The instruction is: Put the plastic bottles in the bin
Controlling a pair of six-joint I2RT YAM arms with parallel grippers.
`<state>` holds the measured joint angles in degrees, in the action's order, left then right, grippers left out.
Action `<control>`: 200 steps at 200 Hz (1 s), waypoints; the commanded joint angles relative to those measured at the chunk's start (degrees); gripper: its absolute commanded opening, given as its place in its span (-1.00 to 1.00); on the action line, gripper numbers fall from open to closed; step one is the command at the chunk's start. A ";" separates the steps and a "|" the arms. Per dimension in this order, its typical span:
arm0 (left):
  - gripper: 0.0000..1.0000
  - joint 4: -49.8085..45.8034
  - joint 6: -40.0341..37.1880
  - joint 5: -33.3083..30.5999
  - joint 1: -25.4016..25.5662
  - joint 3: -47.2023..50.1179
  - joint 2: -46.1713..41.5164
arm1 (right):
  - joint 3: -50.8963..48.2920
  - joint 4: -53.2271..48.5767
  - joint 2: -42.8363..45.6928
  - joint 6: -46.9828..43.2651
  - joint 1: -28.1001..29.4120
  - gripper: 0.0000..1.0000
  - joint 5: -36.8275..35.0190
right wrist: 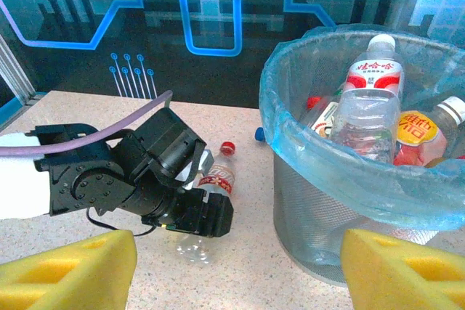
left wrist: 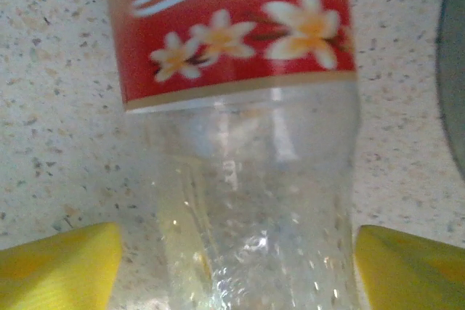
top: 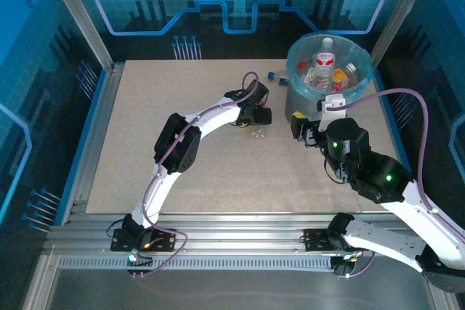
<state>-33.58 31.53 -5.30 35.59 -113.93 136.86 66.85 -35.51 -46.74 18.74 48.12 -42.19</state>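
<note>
Speckled beige tabletop (top: 167,143), edged by aluminium rails (top: 89,152) on the left and near sides; blue-lit patterned wall (top: 218,5) behind. Open surface runs left of and nearer than the left arm.

Round grey mesh bin lined with a translucent light-blue bag (top: 305,101) stands at the far right corner, close to the right edge. Several clear plastic bottles with red and orange labels (right wrist: 370,107) stand or lean inside it, tops reaching rim height.

One clear plastic bottle with a red flowered label and red cap (right wrist: 216,178) lies on its side on the table, just left of the bin. Long axis roughly near-to-far, cap toward the back wall, clear base toward the arms.

Left gripper (top: 254,117) is low over this bottle, its yellow foam pads (left wrist: 65,266) apart and straddling the clear lower body. The left pad stands off the plastic; the right pad sits at the bottle's edge, contact uncertain. Not clamped.

Right gripper (top: 301,128) hangs by the bin's near side, fingers spread wide with nothing between them.

A small blue-capped item (top: 276,75) lies beside the bin's far left; likely another bottle.
</note>
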 commanded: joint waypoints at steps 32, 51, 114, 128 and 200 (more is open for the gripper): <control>0.19 -0.21 -1.88 1.51 -1.63 1.91 -1.41 | 2.87 0.90 -0.74 0.42 1.01 0.51 -0.31; 0.11 2.65 -2.60 0.70 -2.02 6.92 -5.59 | 4.25 0.59 -2.19 0.12 0.95 0.51 0.56; 0.07 27.19 -10.01 -3.59 -1.79 38.70 -35.32 | 16.21 -0.59 -11.98 -3.12 0.11 0.52 9.04; 0.05 32.70 -14.18 -4.11 -0.61 44.94 -42.41 | 20.71 -1.84 -15.20 -3.44 -0.98 0.51 12.09; 0.02 48.29 -29.56 0.47 7.46 57.83 -64.07 | 34.78 -5.26 -24.44 -1.34 -8.45 0.59 26.50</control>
<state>8.08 7.35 -6.81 42.35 -58.11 75.53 98.65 -39.03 -70.02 16.53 40.75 -20.43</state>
